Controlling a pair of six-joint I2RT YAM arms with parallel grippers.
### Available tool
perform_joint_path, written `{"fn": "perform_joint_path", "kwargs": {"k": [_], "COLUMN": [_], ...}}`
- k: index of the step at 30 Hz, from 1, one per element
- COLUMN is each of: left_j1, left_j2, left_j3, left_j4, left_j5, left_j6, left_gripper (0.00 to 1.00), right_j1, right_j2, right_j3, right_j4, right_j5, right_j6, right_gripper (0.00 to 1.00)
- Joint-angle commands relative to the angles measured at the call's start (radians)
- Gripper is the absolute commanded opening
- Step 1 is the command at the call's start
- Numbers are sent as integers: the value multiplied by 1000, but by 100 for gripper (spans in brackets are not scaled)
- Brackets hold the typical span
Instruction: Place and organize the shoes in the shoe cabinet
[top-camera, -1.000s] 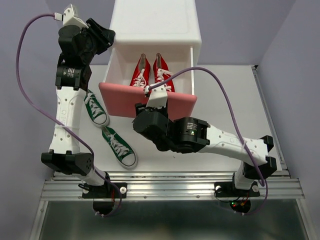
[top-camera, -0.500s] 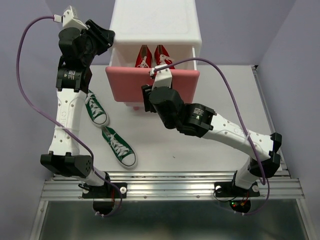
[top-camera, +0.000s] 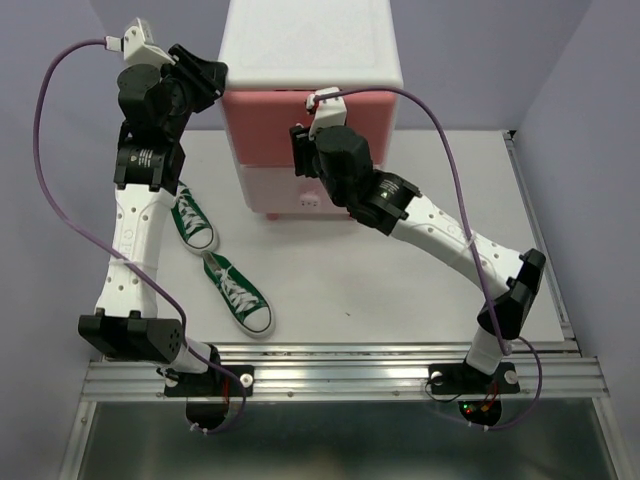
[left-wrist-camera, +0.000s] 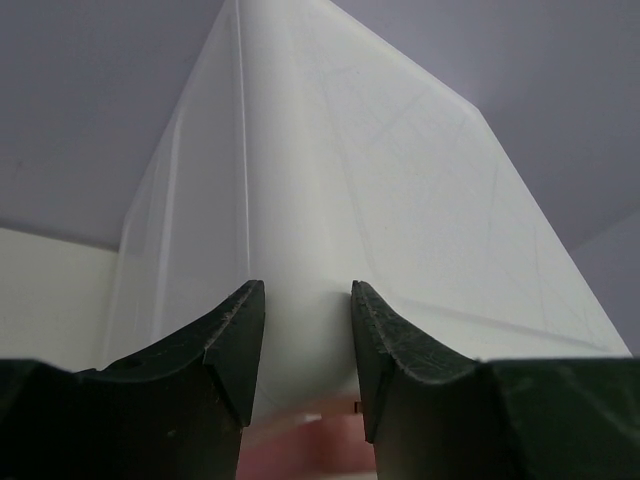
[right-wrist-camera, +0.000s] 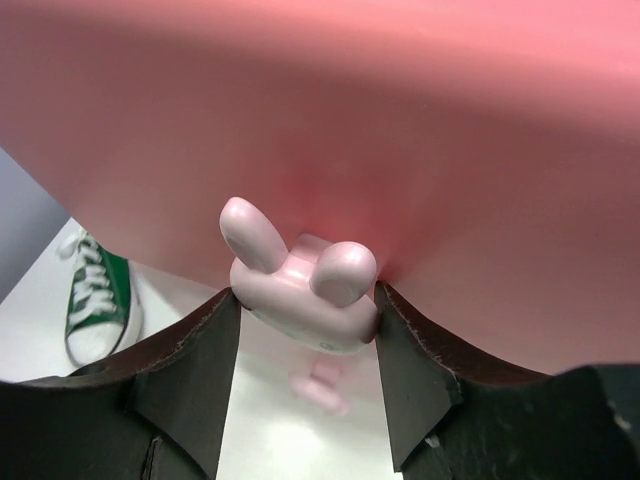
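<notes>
Fingers (right-wrist-camera: 190, 380) of the right tool (right-wrist-camera: 308, 300) pinched the bunny knob (right-wrist-camera: 300, 280) from both sides, right on the darker upper drawer front (top-camera: 265, 120), which sat flush in the shoe cabinet (top-camera: 310, 45) at the back of the counter (top-camera: 400, 290). Up at the cabinet's top left corner, the left tool (left-wrist-camera: 300, 340) was spread, that white corner edge between its fingers. Left of the cabinet, one green shoe (top-camera: 192, 220) lay near its foot and the second green shoe (top-camera: 240, 296) nearer the arm bases, both apart from either tool.
</notes>
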Motion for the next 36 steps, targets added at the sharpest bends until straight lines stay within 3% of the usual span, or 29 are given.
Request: {"fn": "perform_joint_path", "kwargs": {"k": [1, 6, 7, 9, 10, 13, 16, 18, 25, 32, 36], "left_j1": [-18, -18, -18, -18, -18, -18, -18, -18, -18, -18, -18], "left_j2": [-18, -53, -57, -61, -63, -67, -66, -64, -80, -89, -89], "left_j3": [-101, -157, -163, -169, -169, -174, -174, -174, -195, -210, -209], "left_j4": [-241, -217, -217, -214, -214, -204, -203, -203, -197, -198, -203], "left_j5": [63, 61, 61, 61, 61, 60, 58, 57, 42, 35, 37], "left_j6": [38, 33, 32, 30, 30, 24, 12, 4, 1, 9, 16], "left_gripper": [47, 47, 47, 47, 48, 48, 48, 48, 49, 50, 50], "right_j1": [-84, -93, -93, -93, -93, -93, -84, -55, 8, 45, 45], "right_j2": [44, 73, 59, 16, 1, -65, -154, -200, -320, -196, -49], "right_j3": [76, 78, 59, 24, -5, -57, -132, -235, -531, -560, -496], "right_j4": [201, 193, 201, 201, 190, 149, 140, 137, 107, 187, 262], "right_j5": [41, 15, -5, -23, -40, -155, -273, -341, -278, 4, 112], "right_j6": [-66, -15, 0, 40, 42, 59, 69, 80, 206, 350, 411], "right_gripper": [29, 42, 47, 66, 68, 72, 85, 100, 100, 100, 100]}}
